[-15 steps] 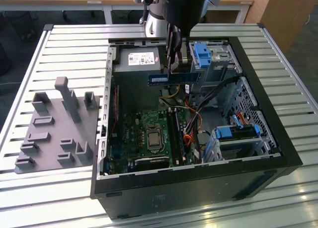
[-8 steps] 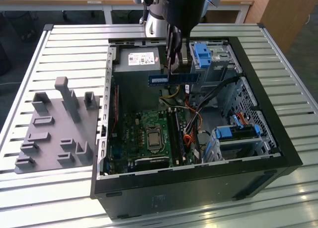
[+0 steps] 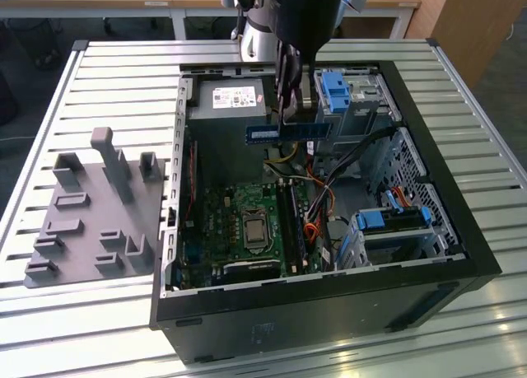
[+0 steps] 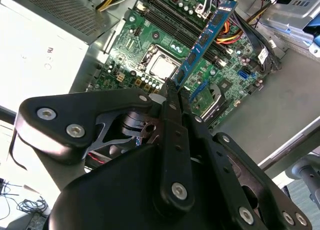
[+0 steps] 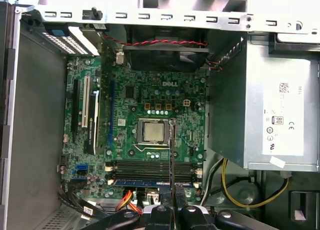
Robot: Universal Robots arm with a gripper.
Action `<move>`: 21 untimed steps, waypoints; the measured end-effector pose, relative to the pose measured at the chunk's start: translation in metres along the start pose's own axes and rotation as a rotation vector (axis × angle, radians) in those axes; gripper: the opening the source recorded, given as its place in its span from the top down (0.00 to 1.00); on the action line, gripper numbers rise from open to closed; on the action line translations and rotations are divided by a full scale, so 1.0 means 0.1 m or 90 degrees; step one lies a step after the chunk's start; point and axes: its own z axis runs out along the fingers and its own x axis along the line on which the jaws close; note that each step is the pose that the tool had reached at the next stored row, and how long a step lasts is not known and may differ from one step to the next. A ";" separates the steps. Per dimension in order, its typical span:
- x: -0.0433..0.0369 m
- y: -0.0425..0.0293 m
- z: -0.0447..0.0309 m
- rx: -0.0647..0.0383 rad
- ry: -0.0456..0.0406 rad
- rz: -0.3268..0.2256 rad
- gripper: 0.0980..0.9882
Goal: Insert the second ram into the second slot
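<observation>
At the exterior view's left: a grey fixture block (image 3: 90, 221) with upright pegs lies on the slatted table (image 3: 82, 329), just beside the case.
Computer case (image 3: 313, 329): it lies open on its side, right of the fixture, with the motherboard (image 3: 239, 221) on its floor toward the near left.
Power supply (image 3: 230, 106): a grey box at the far left inside the case, beyond the motherboard.
Second ram (image 3: 265, 133): it is held in the air over the case, just right of the power supply and well apart from the board. It stands on its long edge, with its long axis level and running left to right.
Slots: the memory slots (image 3: 292, 226) run near to far, so the stick lies crosswise to them. In the first wrist view the stick (image 5: 171, 150) shows edge-on as a thin line crossing the slots (image 5: 150, 170), one of which carries a blue stick.
Gripper (image 3: 288, 119): its fingers are clamped on the second ram around mid-length, seen up close in the second wrist view (image 4: 172, 87).
Arm (image 3: 305, 16): it comes down steeply from the far side, wrist pointing down into the case.
Right side: blue drive cages (image 3: 338, 90) sit far and near.
</observation>
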 end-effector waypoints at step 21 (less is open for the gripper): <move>0.048 0.001 0.000 0.000 0.0000 0.000 0.96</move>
